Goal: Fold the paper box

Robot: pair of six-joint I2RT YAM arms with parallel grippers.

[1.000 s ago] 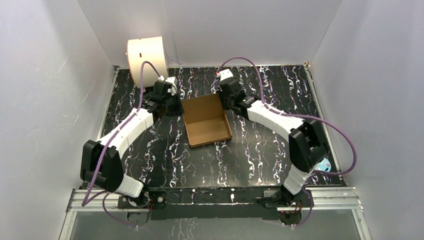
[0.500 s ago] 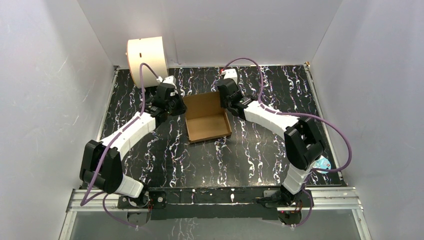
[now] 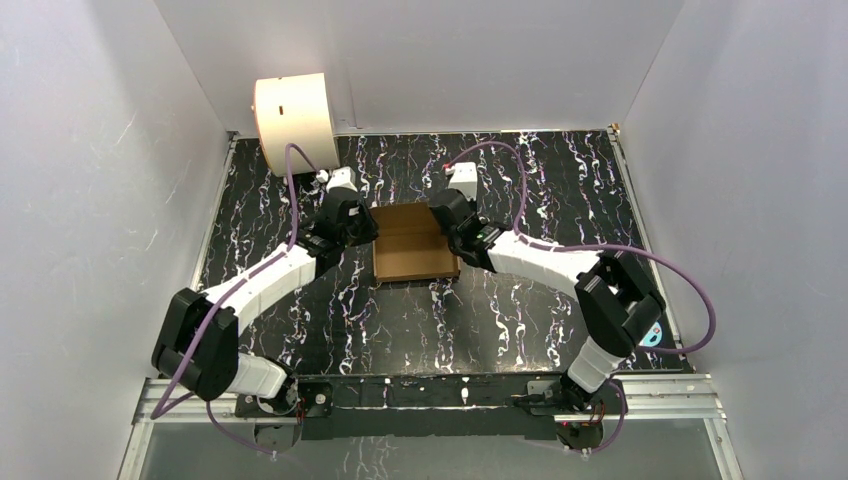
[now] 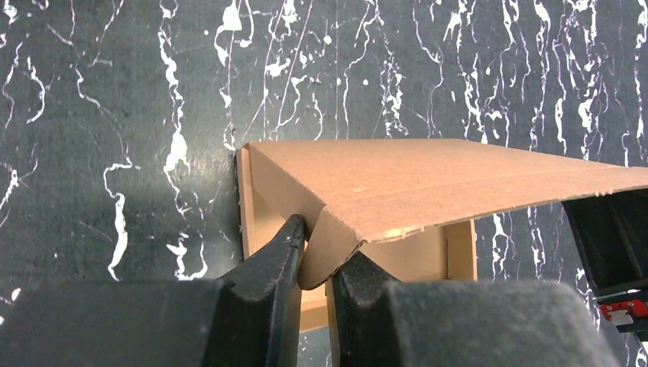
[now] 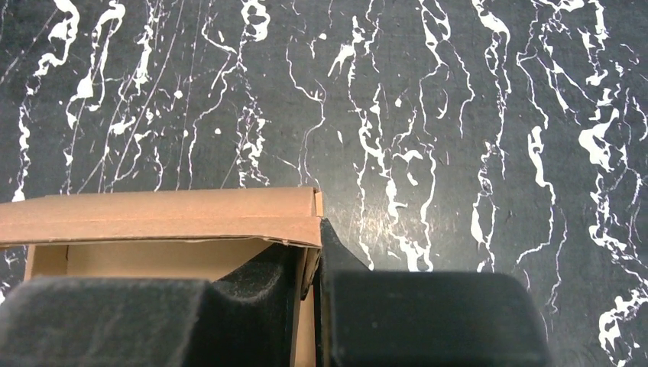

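Both arms had come nearer to their bases since one second earlier, and they had brought the lid (image 4: 428, 180) of the brown corrugated cardboard box (image 3: 415, 245) forward and down, but the lid still stood up at the back, and from above the inside of the shallow tray (image 4: 397, 264) was open to view. The box lay near the middle of the black marble-patterned table (image 3: 520, 300), between the two wrists and well apart from the cream-white cylindrical drum (image 3: 293, 118) in the far left corner.

The left gripper (image 4: 313, 229) had its fingers (image 4: 284, 237) nearly together, pinching the small rounded side flap (image 4: 328, 252) at the lid's left corner. The right gripper (image 5: 313, 237) held the lid's right corner in the same way, its fingers (image 5: 340, 241) pressed on a thin cardboard edge.

I judged the task to be well advanced but not finished. The walls of the tray stood up, but the lid was not yet folded over. In the left wrist view the lid was tilted, with an open gap below it. The side flaps probably had to go inside the tray, and the front edge had to be pressed down and tucked.
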